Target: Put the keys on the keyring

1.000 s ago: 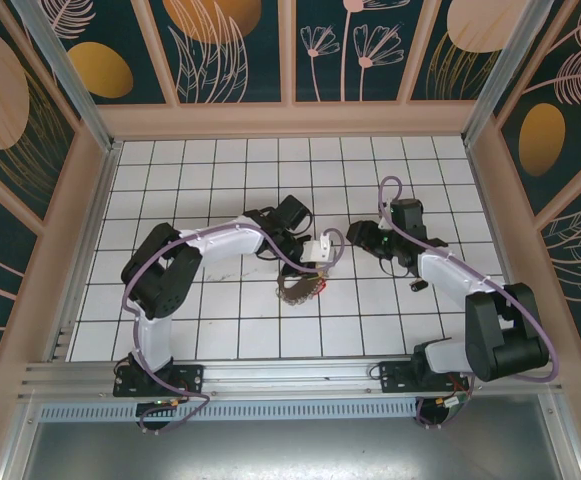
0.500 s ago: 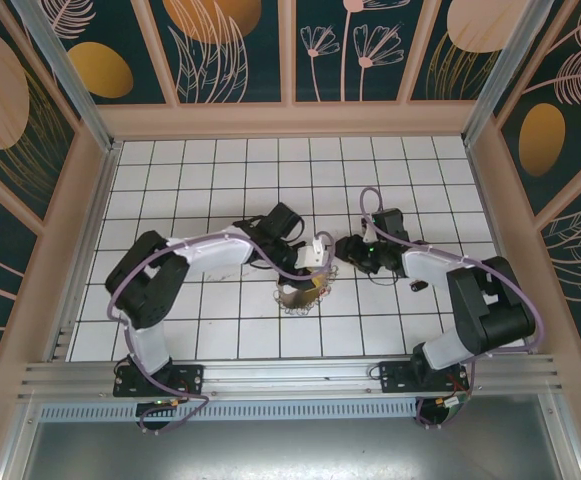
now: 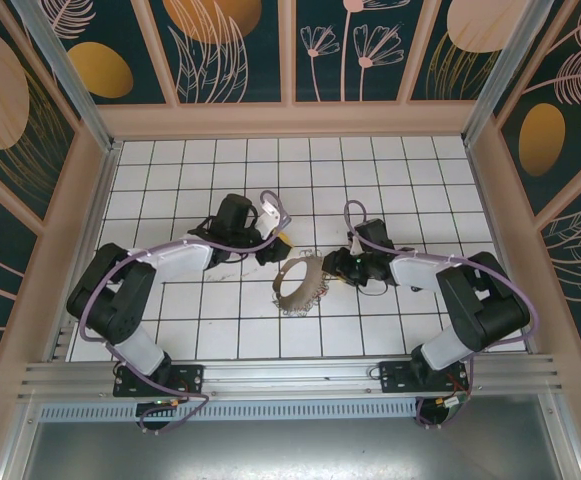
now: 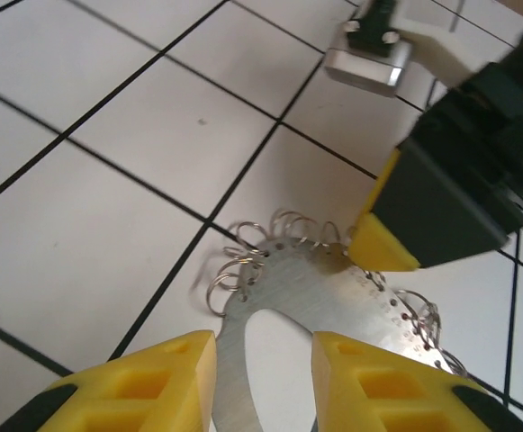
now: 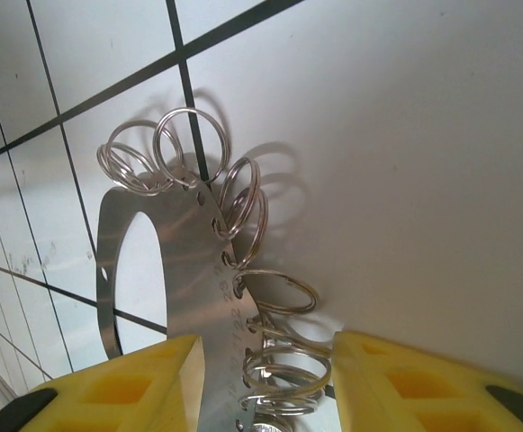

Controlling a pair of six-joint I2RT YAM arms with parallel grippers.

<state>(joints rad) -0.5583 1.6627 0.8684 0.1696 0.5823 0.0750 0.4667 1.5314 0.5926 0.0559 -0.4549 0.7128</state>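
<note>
White tile worktop [image 3: 170,320], black grid lines, patterned wall panels on three sides.

Left arm [image 3: 185,255] reaches in from 8 o'clock and right arm [image 3: 440,275] from 4 o'clock. Both wrists sit near the middle, only the right one low.

Left pincer [image 3: 275,245]: open. In its wrist view the yellow fingertips [image 4: 166,378] stand well apart, with nothing clamped between them. It is apart from the ring, at the ring's 11 o'clock in the top view.

Right pincer [image 3: 332,265]: at the ring's 2 o'clock, right up against the rim. In its wrist view [image 5: 266,346] the two yellow fingers straddle the rim, with the plate edge and a stack of small rings running down between them. The jaws are visibly apart, but I can't tell whether they actually pinch the metal. From the left wrist view, one yellow finger pad [image 4: 383,243] touches the plate's outer edge at about 1 o'clock.

Keyring [image 4: 315,288]: a flat silvery hoop near worktop centre, slightly toward 6 o'clock, lying between the two pincers. In the top view it reads as a closed oval ring. Can't tell whether it lies flat or is tipped up.

Split rings [image 5: 166,148]: small wire loops through holes along the outer rim. They are bunched and overlapping, and cast shadows on the tile.
</note>
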